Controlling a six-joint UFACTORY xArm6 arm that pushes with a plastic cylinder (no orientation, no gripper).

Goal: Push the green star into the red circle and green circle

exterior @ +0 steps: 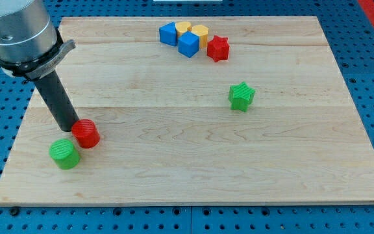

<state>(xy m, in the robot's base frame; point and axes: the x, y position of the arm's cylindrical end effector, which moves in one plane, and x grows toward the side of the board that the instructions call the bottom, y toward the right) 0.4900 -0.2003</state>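
The green star [241, 96] lies alone right of the board's middle. The red circle [86, 134] sits near the view's lower left, with the green circle [64, 153] just below and left of it, almost touching. My tip [68, 128] is at the end of the dark rod, touching the red circle's upper left side and just above the green circle. The green star is far to the right of the tip.
A cluster at the view's top holds a blue block [168, 33], a blue cube [189, 44], two yellow blocks [184, 28] [200, 32] and a red star [217, 48]. The wooden board [187, 182] sits on a blue perforated table.
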